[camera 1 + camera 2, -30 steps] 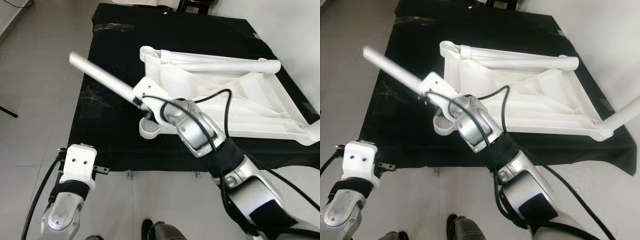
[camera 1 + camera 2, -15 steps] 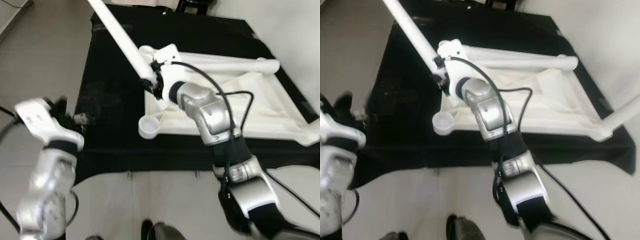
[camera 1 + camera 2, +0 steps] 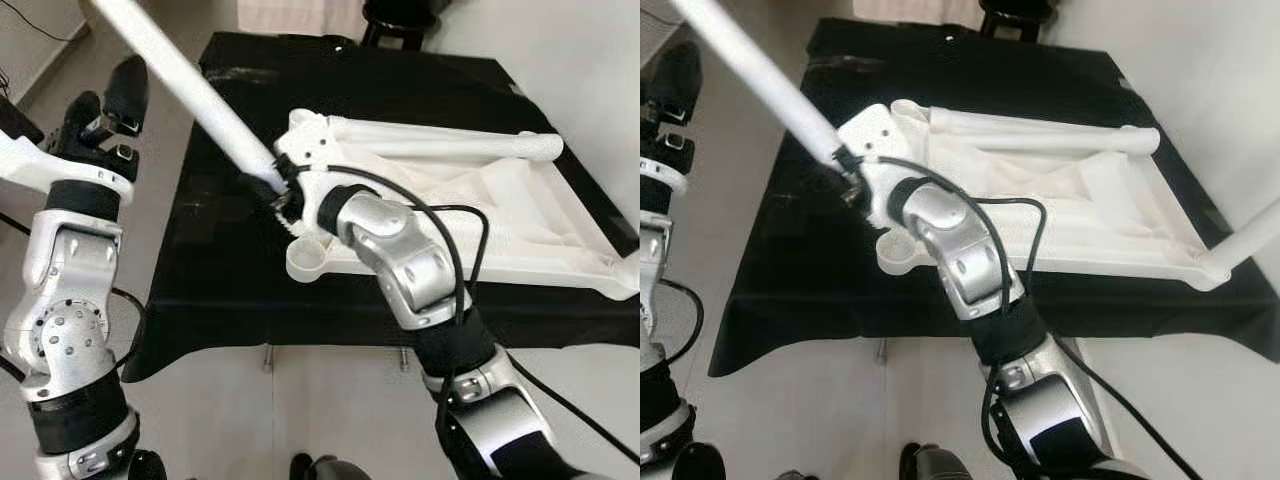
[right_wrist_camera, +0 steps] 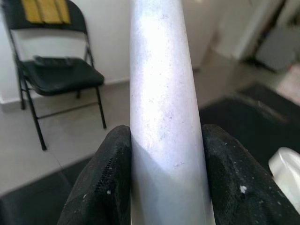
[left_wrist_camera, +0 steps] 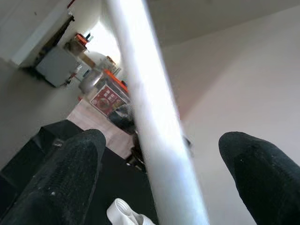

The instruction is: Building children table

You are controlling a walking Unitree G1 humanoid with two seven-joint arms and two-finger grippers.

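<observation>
A white table leg slants up to the far left, with my right gripper shut on its lower end. In the right wrist view both black fingers press against the leg. The upturned white table top lies on a black mat, and its empty round socket sits just below my right gripper. My left gripper is raised to the left of the leg and stands open. In the left wrist view the leg passes between its spread fingers without touching them.
Another white leg lies along the table top's far side. A fitted leg sticks up from the right corner. Pale floor surrounds the mat. A black folding chair stands by the wall.
My left arm has risen from low at the mat's near edge to beside the leg, fingers spread. My right gripper has swung the leg from low and leftward to steeply upward.
</observation>
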